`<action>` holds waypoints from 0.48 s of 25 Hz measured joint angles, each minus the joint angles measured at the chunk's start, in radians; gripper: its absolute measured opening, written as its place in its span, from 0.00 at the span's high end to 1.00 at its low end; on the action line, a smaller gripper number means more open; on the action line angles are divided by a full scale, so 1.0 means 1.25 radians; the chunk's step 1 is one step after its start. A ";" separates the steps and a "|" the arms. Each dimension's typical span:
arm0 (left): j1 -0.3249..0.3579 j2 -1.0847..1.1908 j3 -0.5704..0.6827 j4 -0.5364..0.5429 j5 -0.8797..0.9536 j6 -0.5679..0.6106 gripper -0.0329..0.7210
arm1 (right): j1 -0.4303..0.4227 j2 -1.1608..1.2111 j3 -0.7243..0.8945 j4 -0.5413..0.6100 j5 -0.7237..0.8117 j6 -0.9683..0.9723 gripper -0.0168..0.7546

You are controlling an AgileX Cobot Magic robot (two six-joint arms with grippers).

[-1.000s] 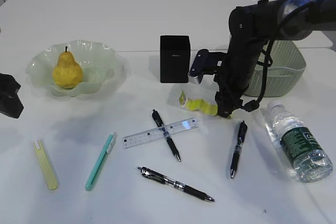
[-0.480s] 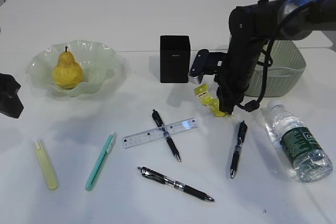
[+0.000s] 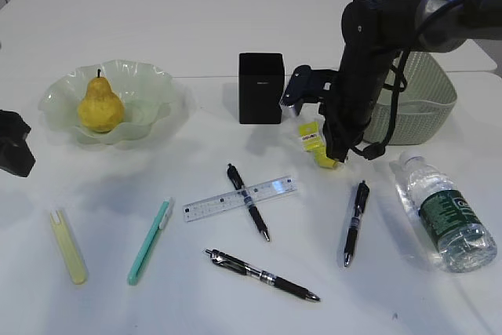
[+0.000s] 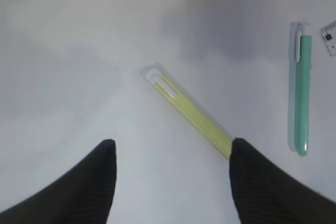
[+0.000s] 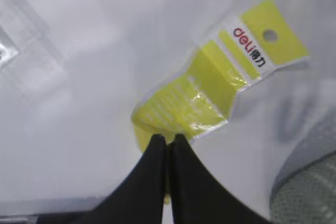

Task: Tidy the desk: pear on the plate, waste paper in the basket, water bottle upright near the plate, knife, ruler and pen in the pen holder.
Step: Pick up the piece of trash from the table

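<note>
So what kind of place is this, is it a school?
Probably a lab or office set up like a messy desk: a white desk with scattered pens, a ruler and a black pen holder, plus robot arms tidying. Nothing shows a school.

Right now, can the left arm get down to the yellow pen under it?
Probably yes: its jaws stand open above the yellow pen, bare desk lies around it, and the green pen lies off to the side.
</note>
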 joint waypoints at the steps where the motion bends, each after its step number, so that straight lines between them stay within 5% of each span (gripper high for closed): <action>1: 0.000 0.000 0.000 0.000 0.000 0.000 0.33 | 0.000 0.000 -0.011 0.005 0.007 0.000 0.98; 12: 0.000 0.000 0.000 0.000 0.000 0.000 0.33 | 0.000 0.000 -0.209 0.041 0.102 0.007 0.98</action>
